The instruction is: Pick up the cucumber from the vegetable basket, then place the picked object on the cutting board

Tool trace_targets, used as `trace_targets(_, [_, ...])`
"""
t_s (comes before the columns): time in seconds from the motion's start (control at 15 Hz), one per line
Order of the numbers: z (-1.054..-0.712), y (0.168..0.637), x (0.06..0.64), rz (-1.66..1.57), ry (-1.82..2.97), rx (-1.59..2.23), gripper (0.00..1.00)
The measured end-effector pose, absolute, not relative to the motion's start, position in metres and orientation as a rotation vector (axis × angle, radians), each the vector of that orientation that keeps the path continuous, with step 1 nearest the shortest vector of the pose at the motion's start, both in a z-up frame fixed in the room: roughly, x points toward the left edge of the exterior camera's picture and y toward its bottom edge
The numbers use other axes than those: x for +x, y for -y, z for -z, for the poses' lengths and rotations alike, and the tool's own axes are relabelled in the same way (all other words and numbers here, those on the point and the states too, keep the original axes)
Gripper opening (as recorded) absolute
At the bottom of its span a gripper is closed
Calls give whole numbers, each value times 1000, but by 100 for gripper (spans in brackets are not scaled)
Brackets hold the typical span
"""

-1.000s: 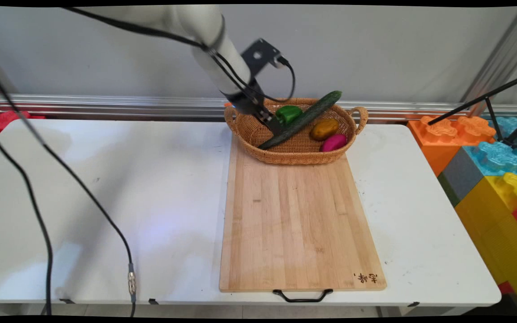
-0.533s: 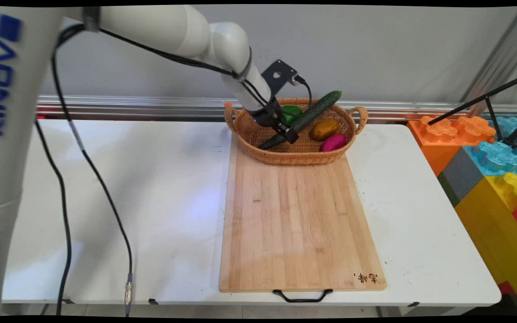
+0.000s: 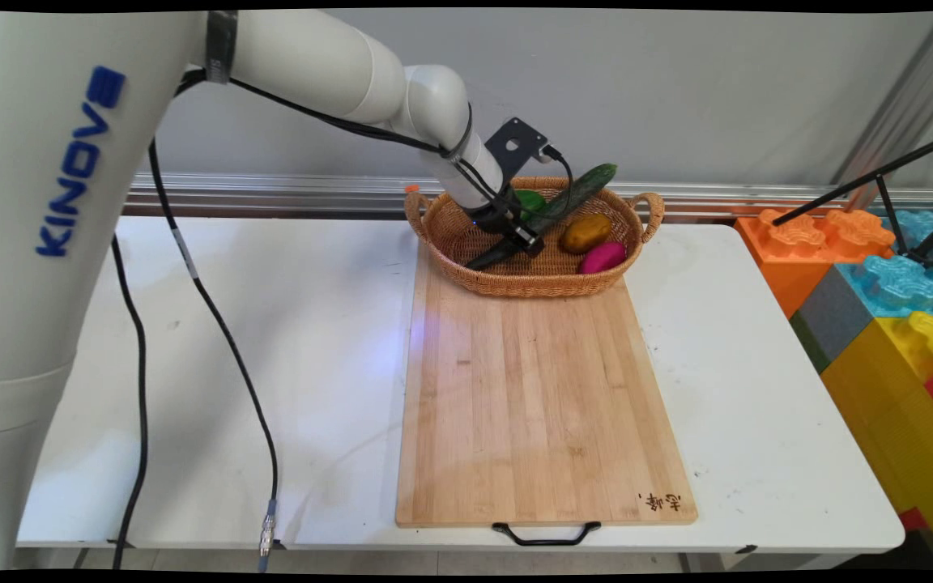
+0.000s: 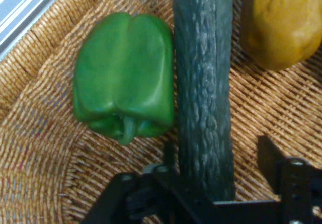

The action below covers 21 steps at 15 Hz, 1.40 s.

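Four vegetables in wicker basket [image 3: 515, 279] — cucumber [image 4: 204, 83] between spread pincer [image 4: 221, 168] fingers, untouched

Arm reaches down rightward; tool [image 3: 520, 243] fingers spread apart.

**Cucumber between the gripper's fingers, in the basket**

A long, dark green, warty cucumber [image 4: 204, 88] lies slantwise in the wicker basket [image 3: 515, 283], its upper end jutting over the far rim. The black gripper [image 3: 525, 240] straddles its lower half, fingers [image 4: 269, 156] parted. A green bell pepper [image 4: 126, 78] touches the cucumber's side.
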<state>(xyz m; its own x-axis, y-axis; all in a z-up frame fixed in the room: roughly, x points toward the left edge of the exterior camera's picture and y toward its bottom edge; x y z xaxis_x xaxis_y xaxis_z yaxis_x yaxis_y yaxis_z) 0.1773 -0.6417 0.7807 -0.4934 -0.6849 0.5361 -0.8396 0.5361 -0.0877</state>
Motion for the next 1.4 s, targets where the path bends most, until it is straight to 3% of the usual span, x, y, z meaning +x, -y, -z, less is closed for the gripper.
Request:
trace_targets(0.6, [-784,645,178,-496,2337,1229,0])
trace_targets(0.8, [-806,645,174,-513,2303,1214,0])
trace_targets(1.2, [-883,629,164,-562,2248,1133,0])
trace_targets(1.4, [-912,602,164,-546,2323,979,0])
